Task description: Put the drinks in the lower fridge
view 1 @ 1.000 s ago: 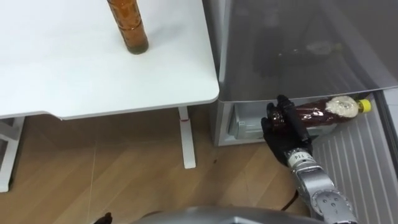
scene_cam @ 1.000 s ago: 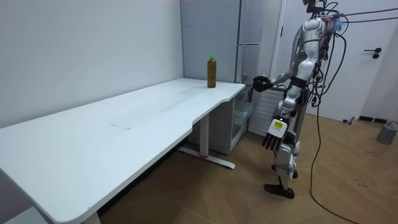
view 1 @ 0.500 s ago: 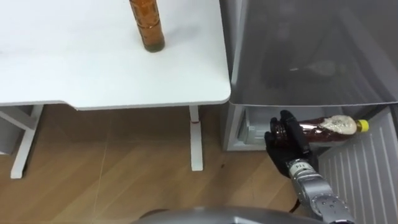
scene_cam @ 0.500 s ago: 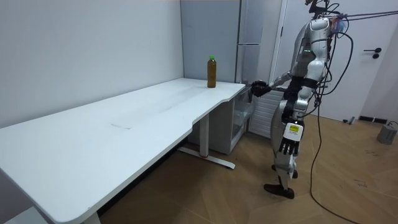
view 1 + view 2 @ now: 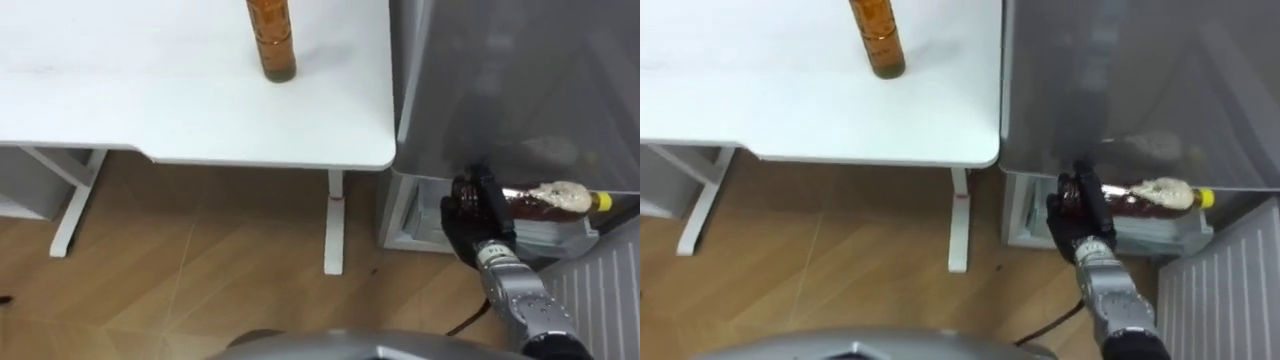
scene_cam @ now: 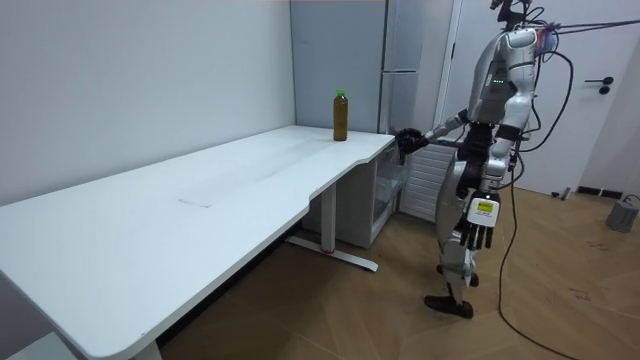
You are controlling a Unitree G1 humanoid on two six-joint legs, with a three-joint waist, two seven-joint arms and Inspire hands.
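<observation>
Left of the tall grey metal fridge (image 5: 520,80), a tall amber plastic bottle (image 5: 272,40) is standing upright on the white rectangular table (image 5: 150,100), likely waiting its turn. The left hand (image 6: 481,232) is hanging loose-fingered, back from the fridge. At the fridge's open lower compartment, the right hand (image 5: 468,212) is gripping a brown yellow-capped bottle (image 5: 548,196), laid sideways, probably to fit the low opening.

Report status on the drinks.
Right hand shut on yellow-capped bottle, at lower fridge opening. Left hand open, hanging. Second bottle upright on table.
</observation>
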